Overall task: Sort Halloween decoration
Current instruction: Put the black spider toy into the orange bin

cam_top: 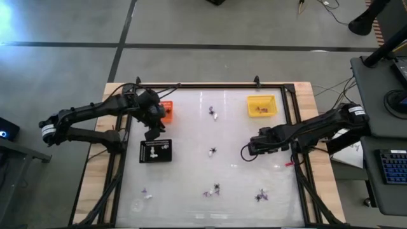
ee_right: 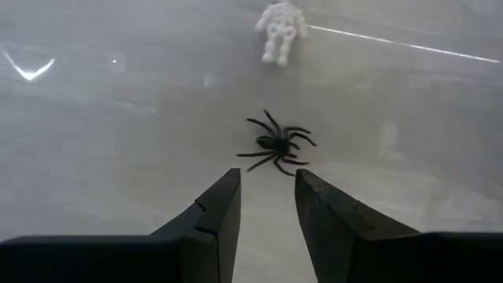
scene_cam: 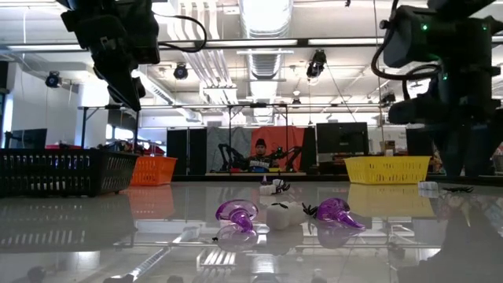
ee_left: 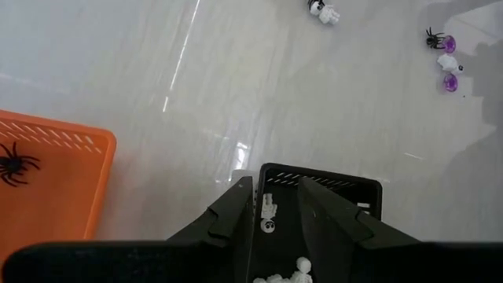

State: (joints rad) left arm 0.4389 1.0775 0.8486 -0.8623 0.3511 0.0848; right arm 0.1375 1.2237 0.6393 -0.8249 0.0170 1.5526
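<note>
Halloween decoration scattered over the white table [cam_top: 191, 127]: a black spider [ee_right: 274, 145] just ahead of the right gripper [ee_right: 267, 200], a small white skeleton [ee_right: 281, 27] lying a little beyond it. More trinkets at the near edge: purple pieces [scene_cam: 236, 214], a white one and a small black one together, seen close in the low view. White skeleton figures [ee_left: 269, 212] lying already in the black tray [cam_top: 156, 151]; one black spider [ee_left: 12, 163] in the orange tray [cam_top: 166, 111]; something small, perhaps brownish, in the yellow tray [cam_top: 261, 105]. Right gripper low over the table's right middle, fingers apart and empty, spider not yet between them. Left gripper [ee_left: 275, 212] hanging above the black tray at the left, fingers parted, grasping nothing.
</note>
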